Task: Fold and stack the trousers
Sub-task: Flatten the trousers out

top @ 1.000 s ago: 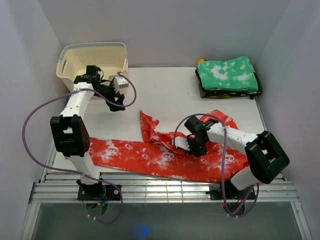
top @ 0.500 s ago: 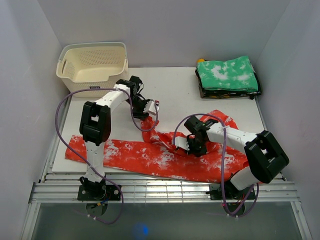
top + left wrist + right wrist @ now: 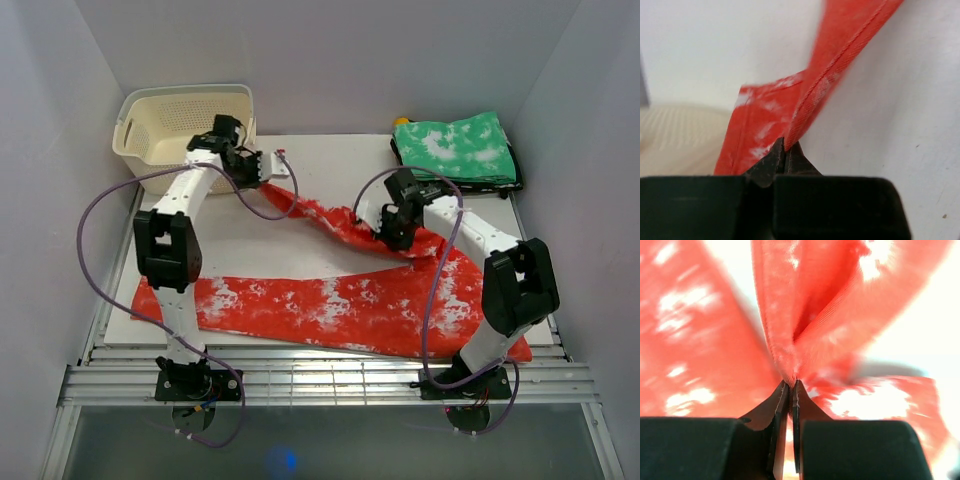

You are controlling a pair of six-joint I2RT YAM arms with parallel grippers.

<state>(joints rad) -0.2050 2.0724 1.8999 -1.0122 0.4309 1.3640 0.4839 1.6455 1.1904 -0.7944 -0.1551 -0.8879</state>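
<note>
**Two grippers stretch one trouser leg over the worktop**

The trousers (image 3: pixel 330 300) look light, thin and limp, best pinched at hems or seams. The left gripper (image 3: pixel 262 172) is clenched on a hem edge, and the right gripper (image 3: pixel 386 232) on a bunched fold. Both arms reach forward. One leg spans between the grippers, and the rest lies below them on the worktop (image 3: pixel 330 165).

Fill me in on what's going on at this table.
Two robot arms are handling the red-orange, white-blotched cloth trousers. The left gripper is shut on an edge near the cream plastic basket, the right gripper shut on a bunched fold mid-table, one leg stretched between them. The other leg lies flat along the near edge of the white table.
</note>
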